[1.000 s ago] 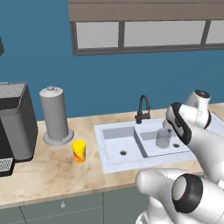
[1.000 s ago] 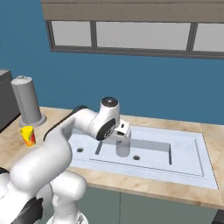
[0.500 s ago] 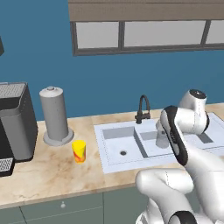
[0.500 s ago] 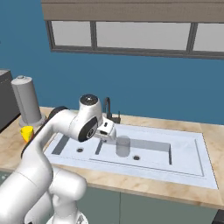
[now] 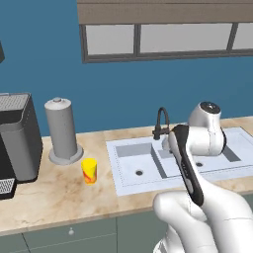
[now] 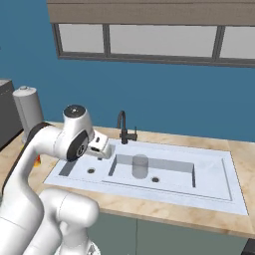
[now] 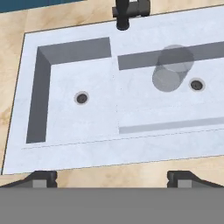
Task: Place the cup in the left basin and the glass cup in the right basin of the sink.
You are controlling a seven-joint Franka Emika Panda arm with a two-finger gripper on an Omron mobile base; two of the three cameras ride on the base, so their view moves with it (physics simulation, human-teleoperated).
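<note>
**Glass cup delivered; arm pulls back from the right basin**

Over the last second the arm has lifted away from the glass cup [image 6: 140, 166] and swung left across the sink [image 6: 219, 191]. A second ago the gripper stood right at the tumbler; now the tumbler stands alone and upright in the right basin [image 7: 175, 111], just beside its small round drain, at the upper right of the hand view and near the centre of the right base view. Nothing touches it.

The gripper [image 7: 111, 176] has its jaws spread wide and empty, the two dark fingertips [image 7: 43, 176] sitting far apart at the bottom of the hand view. That view now looks down over all but the right end of the sink, with the left basin [image 7: 74, 127] bare around its drain at the left and the black faucet [image 7: 129, 11] at the top edge.

The yellow cup [image 5: 89, 171] stands on the counter [image 5: 44, 197] at the lower left of the left base view, just left of the sink and near the tall grey cylinder [image 5: 63, 131].

By my reading, the glass half of the task looks done and the other half is not yet begun: the likely next step is a reach left across the counter to grasp the yellow cup and carry it to the left basin.
</note>
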